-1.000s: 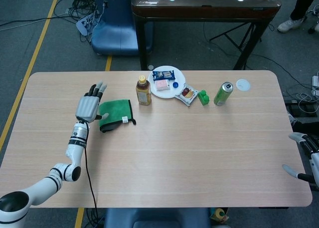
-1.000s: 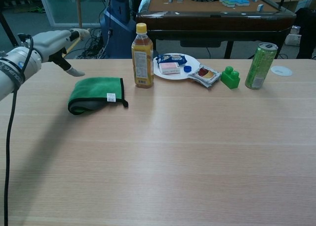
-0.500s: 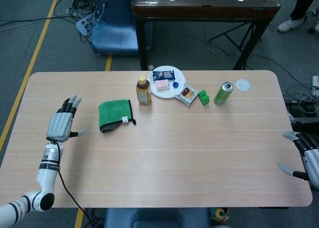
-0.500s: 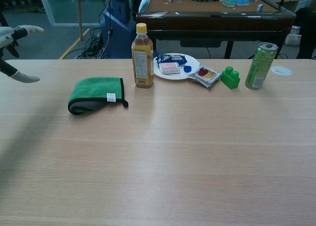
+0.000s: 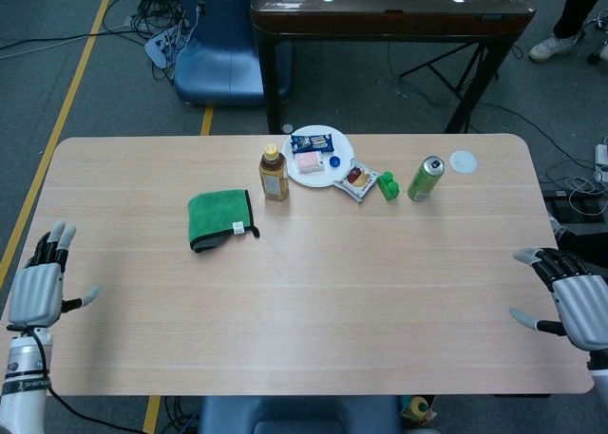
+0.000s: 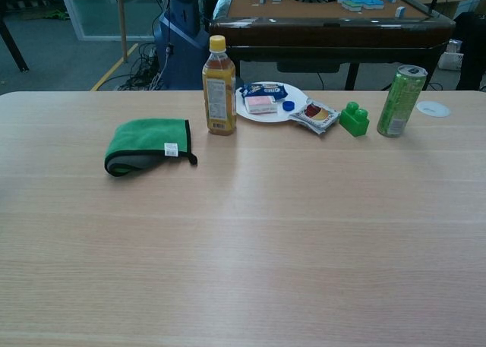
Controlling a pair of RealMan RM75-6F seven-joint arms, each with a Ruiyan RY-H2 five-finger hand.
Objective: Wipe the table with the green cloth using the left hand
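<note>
My left hand (image 5: 38,284) was positioned over the left edge of the light wooden table (image 5: 313,301), fingers extended and apart, holding nothing. My right hand (image 5: 573,304) was at the right edge, likewise spread and empty. The folded green cloth with black trim (image 5: 219,219) lay flat on the left half of the table, well apart from both hands. The amber tea bottle with yellow cap (image 6: 219,86) stood upright just beside its right far corner, not touching.

bright even overhead light, sharp focus, faint soft shadows
</note>
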